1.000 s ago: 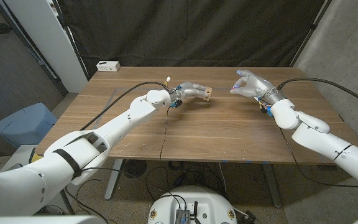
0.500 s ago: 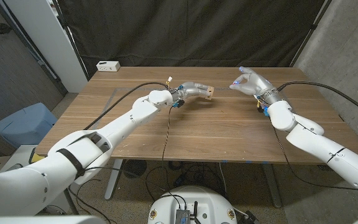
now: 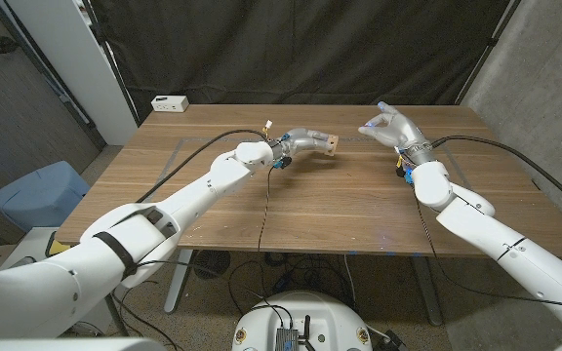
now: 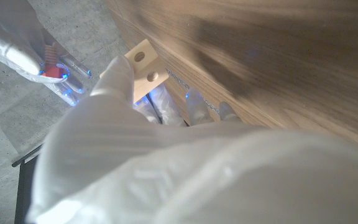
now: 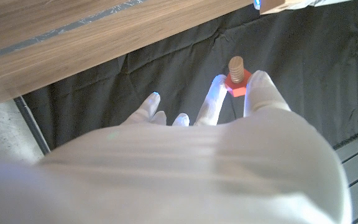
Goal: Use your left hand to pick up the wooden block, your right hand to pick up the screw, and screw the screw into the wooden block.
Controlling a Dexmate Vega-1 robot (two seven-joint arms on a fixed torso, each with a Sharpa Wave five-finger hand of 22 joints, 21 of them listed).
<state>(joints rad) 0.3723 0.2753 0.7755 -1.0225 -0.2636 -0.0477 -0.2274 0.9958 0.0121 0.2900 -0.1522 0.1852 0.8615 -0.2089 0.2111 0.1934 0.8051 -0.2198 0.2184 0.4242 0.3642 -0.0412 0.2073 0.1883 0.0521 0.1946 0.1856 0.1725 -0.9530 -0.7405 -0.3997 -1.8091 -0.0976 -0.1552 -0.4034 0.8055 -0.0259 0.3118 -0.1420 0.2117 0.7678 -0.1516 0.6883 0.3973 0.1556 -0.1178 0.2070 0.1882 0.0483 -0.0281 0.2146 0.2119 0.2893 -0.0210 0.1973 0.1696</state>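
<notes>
My left hand (image 3: 303,143) holds the small pale wooden block (image 3: 330,145) a little above the table's far middle. In the left wrist view the block (image 4: 144,66) sticks out past my fingers (image 4: 118,74), two round holes showing on its face. My right hand (image 3: 390,127) hovers to the right of the block and pinches the screw (image 3: 365,132) between thumb and a finger. The screw (image 5: 236,73) has a red hex head and a wooden-coloured threaded shaft pointing away from the palm. A short gap separates screw and block.
The wooden table (image 3: 340,210) stretches toward me below both hands. A white box (image 3: 170,102) sits at its back left corner. Black cables (image 3: 261,200) trail across the table from my left wrist. A black curtain hangs behind, and a blue bin (image 3: 35,195) stands left of the table.
My right hand has drifted slightly left toward the block, still pinching the screw. The left hand has lifted the block a touch.
</notes>
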